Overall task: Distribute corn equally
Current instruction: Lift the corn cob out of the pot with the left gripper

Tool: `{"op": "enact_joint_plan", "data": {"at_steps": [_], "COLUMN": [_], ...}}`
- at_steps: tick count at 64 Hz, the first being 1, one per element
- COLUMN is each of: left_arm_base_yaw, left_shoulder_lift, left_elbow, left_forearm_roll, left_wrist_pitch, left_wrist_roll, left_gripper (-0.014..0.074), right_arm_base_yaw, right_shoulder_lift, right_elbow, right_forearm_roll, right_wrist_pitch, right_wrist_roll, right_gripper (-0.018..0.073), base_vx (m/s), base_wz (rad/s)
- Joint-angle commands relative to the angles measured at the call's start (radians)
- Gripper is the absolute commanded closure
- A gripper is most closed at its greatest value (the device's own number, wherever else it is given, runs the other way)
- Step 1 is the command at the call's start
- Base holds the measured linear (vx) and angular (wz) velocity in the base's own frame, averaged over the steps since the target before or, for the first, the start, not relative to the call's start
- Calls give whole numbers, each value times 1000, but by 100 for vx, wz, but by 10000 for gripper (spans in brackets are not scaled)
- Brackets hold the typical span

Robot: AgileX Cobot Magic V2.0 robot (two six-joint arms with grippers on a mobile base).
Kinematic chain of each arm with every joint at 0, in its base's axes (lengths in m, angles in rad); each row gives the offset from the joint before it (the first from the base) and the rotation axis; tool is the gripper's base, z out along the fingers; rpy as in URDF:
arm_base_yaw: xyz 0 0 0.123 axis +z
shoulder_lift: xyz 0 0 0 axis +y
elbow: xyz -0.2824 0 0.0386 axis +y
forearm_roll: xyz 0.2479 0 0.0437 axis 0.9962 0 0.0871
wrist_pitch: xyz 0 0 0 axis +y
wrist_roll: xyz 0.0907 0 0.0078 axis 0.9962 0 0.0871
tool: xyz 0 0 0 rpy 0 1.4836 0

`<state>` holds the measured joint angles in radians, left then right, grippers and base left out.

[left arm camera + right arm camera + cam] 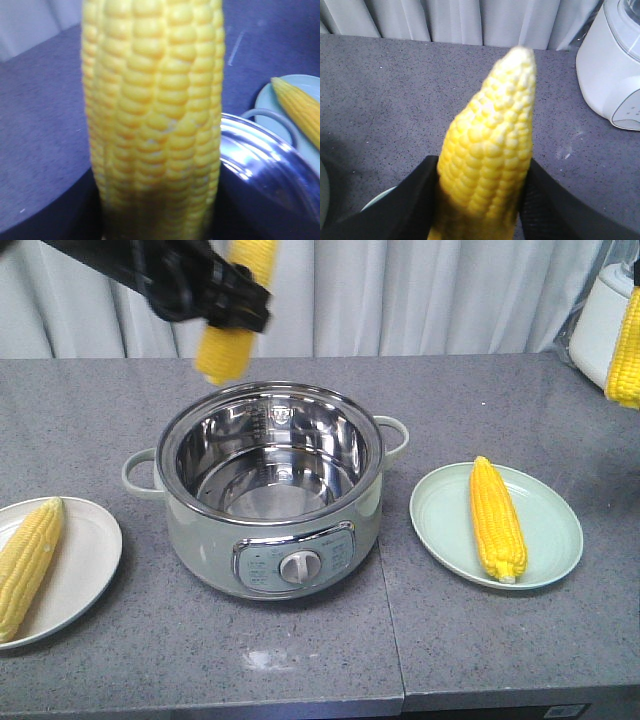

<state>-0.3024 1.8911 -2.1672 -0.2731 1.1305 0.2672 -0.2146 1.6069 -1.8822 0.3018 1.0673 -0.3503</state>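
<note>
Grey counter [100, 420]: carries pot, 2 plates, white appliance
Pot [200, 530]: pale green, steel inside, knob facing front edge, middle of counter
Left gripper [236, 300]: pinching left-held cob [228, 345] partway up its length; cob hangs nearly upright in the air, by the pot's rear left rim
Right gripper [482, 200]: black fingers [415, 200] pressed on both sides of right-held cob [490, 150], pale tip pointing away; held in the air at the counter's right edge
Cream plate [90, 540]: left edge, cream-plate cob [28, 565] lying on it
Green plate [550, 530]: right of pot, green-plate cob [497, 520] lying on it, narrow end toward back edge
White appliance [610, 65]: back right corner
</note>
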Motion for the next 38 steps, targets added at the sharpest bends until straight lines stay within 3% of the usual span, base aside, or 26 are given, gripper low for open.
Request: {"op": "enact_joint_plan", "data": {"at_steps": [1, 11, 20, 38], "left_arm_base_yaw": [38, 101, 152, 176], "left_shoulder_lift": [-99, -161, -210, -234], "left_elbow": [-32, -31, -30, -12], "left_forearm_roll": [51, 134, 197, 358], "left_wrist_pitch": [-13, 41, 58, 99], "left_wrist_roll": [-55, -61, -127, -211], "left_gripper": [602, 602, 602, 602], "right_arm_base_yaw": [-4, -4, -4, -4], "right_shoulder_lift": [-42, -42, -42, -42], "right_elbow": [-27, -27, -27, -27], "right_forearm_roll": [17, 17, 17, 17], "right_wrist_pitch": [-61, -61, -61, -61], "right_wrist_roll": [-2, -2, -2, -2], "right_gripper": [344, 344, 344, 344], "base_vx": [0, 0, 0, 0], "base_wz": [0, 0, 0, 0]}}
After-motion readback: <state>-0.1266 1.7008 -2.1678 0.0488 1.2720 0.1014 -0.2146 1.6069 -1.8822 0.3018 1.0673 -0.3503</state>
